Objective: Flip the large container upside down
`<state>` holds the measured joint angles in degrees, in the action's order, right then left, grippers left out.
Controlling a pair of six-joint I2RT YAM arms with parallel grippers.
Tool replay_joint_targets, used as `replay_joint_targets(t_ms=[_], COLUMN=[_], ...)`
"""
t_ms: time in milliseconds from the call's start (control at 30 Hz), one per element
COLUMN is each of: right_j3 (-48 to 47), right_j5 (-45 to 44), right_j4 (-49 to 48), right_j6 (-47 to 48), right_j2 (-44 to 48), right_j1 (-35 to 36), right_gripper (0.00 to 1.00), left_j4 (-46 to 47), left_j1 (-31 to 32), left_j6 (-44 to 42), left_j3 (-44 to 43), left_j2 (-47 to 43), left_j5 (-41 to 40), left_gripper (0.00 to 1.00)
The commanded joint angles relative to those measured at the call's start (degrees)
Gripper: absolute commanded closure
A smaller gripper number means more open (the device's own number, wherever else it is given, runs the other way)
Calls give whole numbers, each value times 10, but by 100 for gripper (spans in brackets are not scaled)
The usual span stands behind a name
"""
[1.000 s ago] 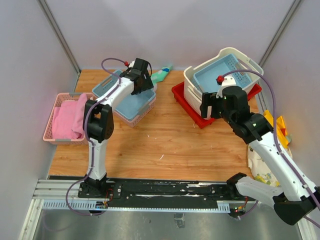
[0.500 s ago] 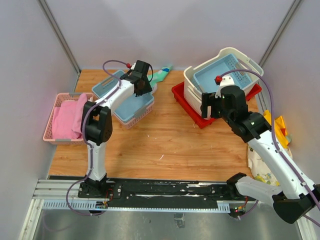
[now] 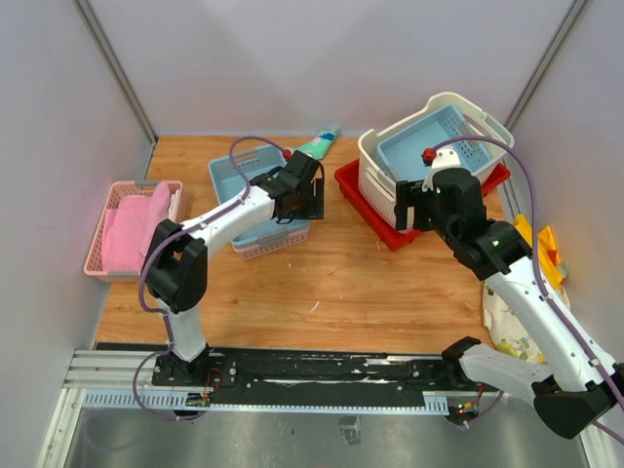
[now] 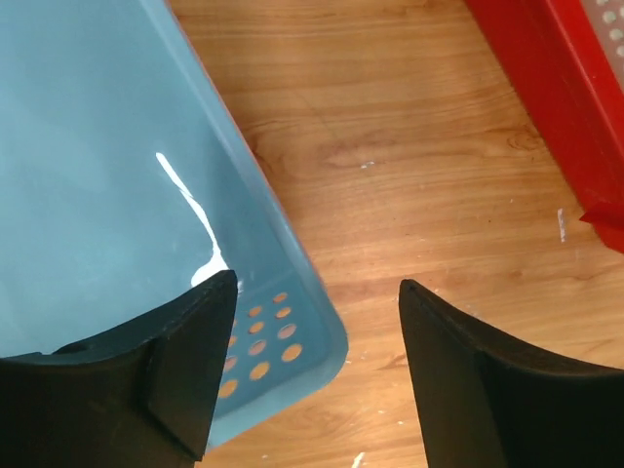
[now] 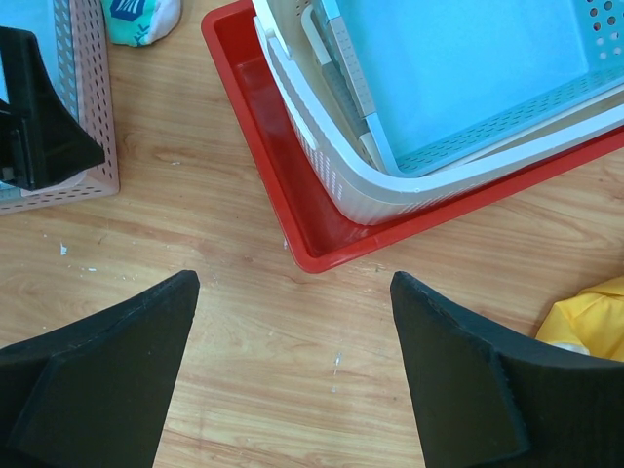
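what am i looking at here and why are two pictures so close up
These are two robot arms mounted on a metal rail along the front edge of a wooden table. The wide picture comes from a camera above and behind them. The two close-ups come from cameras on the wrists, so the black shapes are each arm's own fingers. The left gripper hangs open over a light blue basket; the right gripper hangs open near a red tray. In that tray sits the large container, cream, with a second blue basket inside. A pink basket holds a pink cloth. Nothing is held.
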<state>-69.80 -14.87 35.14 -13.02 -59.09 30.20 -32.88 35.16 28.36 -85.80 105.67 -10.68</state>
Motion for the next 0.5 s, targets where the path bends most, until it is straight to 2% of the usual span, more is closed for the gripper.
replay_joint_targets(t_ms=[0,133,300,400,467], right_j3=[2,-4,-5,1,6], right_j5=[-3,6,9,0,-5], right_j4=[11,11,17,23,25], right_j6=[8,7,7,8,9], right_j2=[1,-4,8,21,30], right_j1=[-6,-6,-6,-7,-7], right_gripper=[18,18,19,19,19], left_j4=[11,37,25,16,16], left_j1=[-8,-21,-38,-40,-40], left_j6=[-42,-43,-37,-36,-37], left_j3=[2,-3,-52,-77,-81], left_j2=[-43,-33,39,66,71], left_j5=[-33,-24,-42,-45,-39], left_gripper=[23,21,28,38,50])
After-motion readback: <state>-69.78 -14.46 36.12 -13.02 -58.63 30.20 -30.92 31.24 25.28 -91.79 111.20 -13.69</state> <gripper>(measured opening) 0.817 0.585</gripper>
